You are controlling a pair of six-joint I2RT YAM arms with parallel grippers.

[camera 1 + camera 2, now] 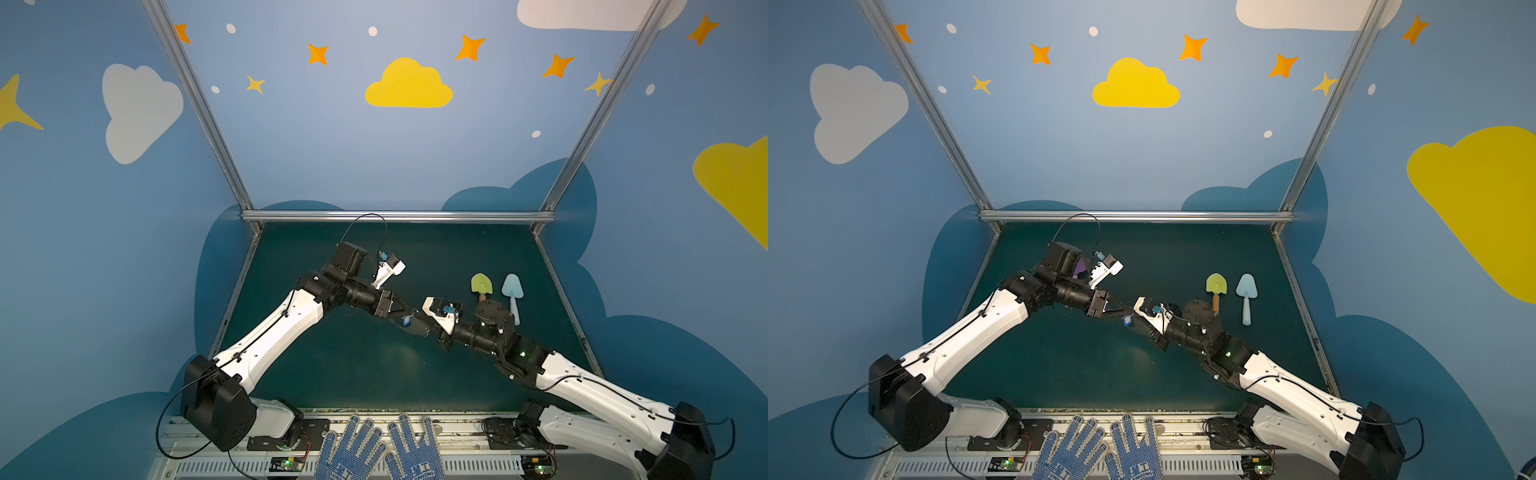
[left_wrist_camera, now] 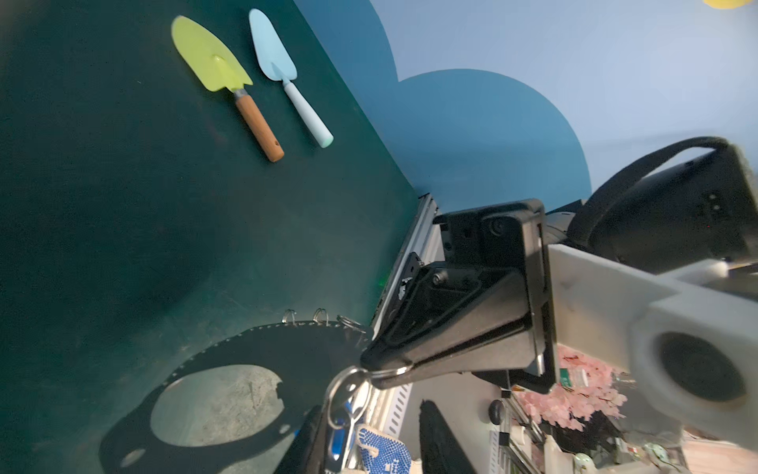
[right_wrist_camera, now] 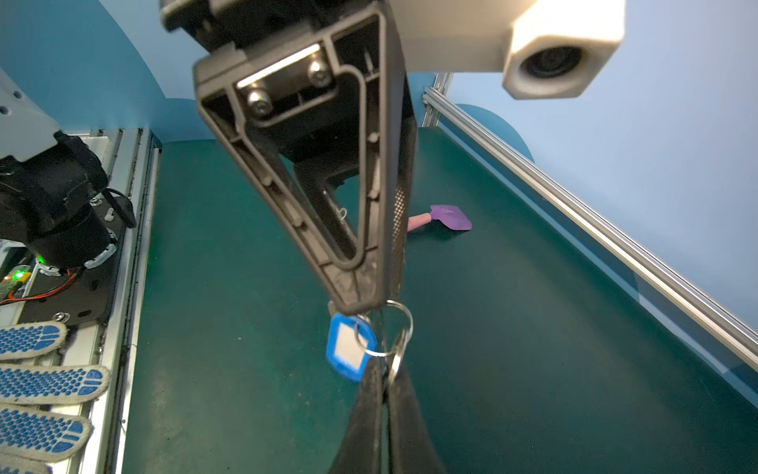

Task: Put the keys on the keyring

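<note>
Gloves (image 1: 376, 451), blue-dotted, lie at the bottom edge of both top views, just off the green table (image 1: 353, 374). My two arms reach in from the lower corners, and their tips meet a little above the middle of the table.

My right gripper (image 2: 371, 369) has its jaws pressed together at the scalloped edge of the keyring (image 2: 287, 346), with a wire ring caught at the tip. Whether they pinch the band itself or only that ring, I cannot tell. The keyring shows as a dark oval band with a large hole and more wire rings along its edge.

The keys (image 3: 348, 349) hang right where the tips meet. They are a blue tag with a white label on a small ring and a silver key beside it, dangling against my right fingers (image 3: 361, 410). In both top views the tag is a blue speck just under the tips.

My left gripper (image 3: 369, 301) meets the keys from the opposite side. In the left wrist view its fingers (image 2: 305, 443) stand apart with the tag and ring between them, and I see no grip.

Right of the grippers in both top views, a green shovel (image 1: 481, 284) and a blue shovel (image 1: 510, 291) lie side by side, blades toward the back wall. A purple shovel (image 3: 449, 217) lies behind my left wrist, partly hidden.
</note>
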